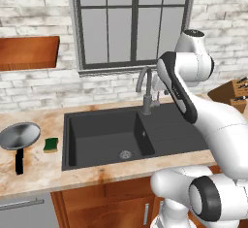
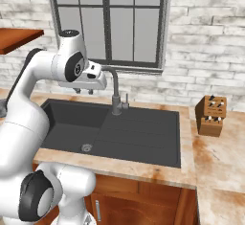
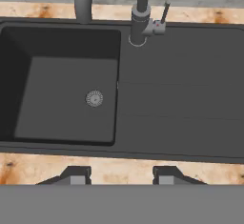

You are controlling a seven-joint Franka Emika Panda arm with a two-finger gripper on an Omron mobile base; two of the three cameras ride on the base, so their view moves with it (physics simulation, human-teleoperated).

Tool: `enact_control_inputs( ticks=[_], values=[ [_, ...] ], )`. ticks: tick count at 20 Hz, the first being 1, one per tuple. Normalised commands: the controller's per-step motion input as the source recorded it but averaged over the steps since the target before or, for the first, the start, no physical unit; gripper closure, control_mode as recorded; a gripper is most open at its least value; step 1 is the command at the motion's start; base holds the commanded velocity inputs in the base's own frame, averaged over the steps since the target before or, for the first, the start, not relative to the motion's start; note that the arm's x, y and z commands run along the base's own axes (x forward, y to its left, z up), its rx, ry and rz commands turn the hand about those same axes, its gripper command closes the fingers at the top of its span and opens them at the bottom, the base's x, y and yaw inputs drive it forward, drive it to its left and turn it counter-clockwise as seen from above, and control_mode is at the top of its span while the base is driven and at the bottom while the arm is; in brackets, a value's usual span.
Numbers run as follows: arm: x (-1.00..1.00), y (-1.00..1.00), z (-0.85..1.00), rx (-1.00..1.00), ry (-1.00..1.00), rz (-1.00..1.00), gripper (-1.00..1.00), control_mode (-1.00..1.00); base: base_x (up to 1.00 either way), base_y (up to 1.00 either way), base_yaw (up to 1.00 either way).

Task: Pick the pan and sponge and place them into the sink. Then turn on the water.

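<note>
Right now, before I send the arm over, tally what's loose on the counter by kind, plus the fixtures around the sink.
Pans: 1, the pan, left of the sink
Sponges: 1, the sponge, beside the pan
Knife blocks: 1, the knife block
Faucets: 1, the faucet
Sinks: 1, basin empty
Total: 5

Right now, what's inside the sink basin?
Nothing but the round metal drain on the floor of the sink basin. The pan and sponge sit on the counter beside it. In the left base view, the near wall hides the basin's front floor strip.
</note>
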Motion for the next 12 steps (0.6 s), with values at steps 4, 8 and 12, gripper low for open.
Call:
enact_control_inputs(
  ticks=[4, 8, 12],
  values=[
    [0.0, 0.02, 0.0, 0.0, 0.0, 0.0, -1.0, -1.0, 0.0, 0.0, 0.0],
    [0.0, 0.18, -0.06, 0.01, 0.0, 0.0, -1.0, -1.0, 0.0, 0.0, 0.0],
    [0.0, 0.31, -0.17, 0.04, 0.0, 0.0, -1.0, -1.0, 0.0, 0.0, 0.0]
  ],
)
